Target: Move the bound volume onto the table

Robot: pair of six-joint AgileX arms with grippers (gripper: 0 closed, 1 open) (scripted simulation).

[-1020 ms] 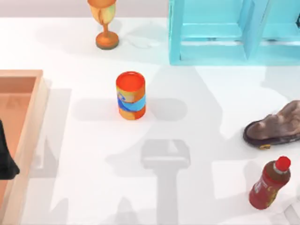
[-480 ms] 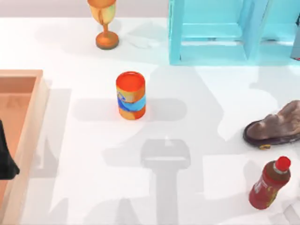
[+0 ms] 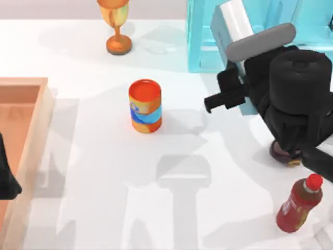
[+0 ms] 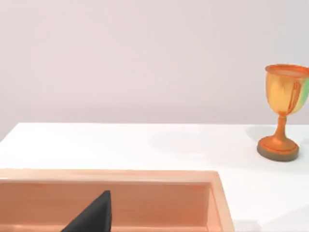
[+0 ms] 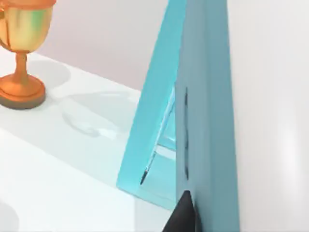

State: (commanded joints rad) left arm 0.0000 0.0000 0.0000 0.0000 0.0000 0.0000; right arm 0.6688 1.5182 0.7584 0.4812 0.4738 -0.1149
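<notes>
The bound volume [image 3: 222, 32] is a teal-blue book with white page edges, held tilted on edge in the air in front of the shelf unit at the back right. My right gripper [image 3: 235, 78] is shut on it, mostly hidden under the arm's grey link. In the right wrist view the teal cover [image 5: 207, 121] stands close up, with one dark fingertip [image 5: 183, 215] against it. The white table [image 3: 104, 182] lies below. My left gripper [image 3: 6, 177] sits parked at the left edge over the wooden tray.
An orange can [image 3: 145, 105] stands mid-table. A gold goblet [image 3: 117, 26] is at the back. The cyan shelf unit [image 3: 200, 41] is at the back right. A brown shoe [image 3: 283, 153] peeks from under the right arm, with a red bottle [image 3: 300, 204] near it. The wooden tray [image 3: 31, 130] lies left.
My right arm has swung into the top view from the right with the book in its grip, and now covers most of the shoe. The left arm has not moved.
</notes>
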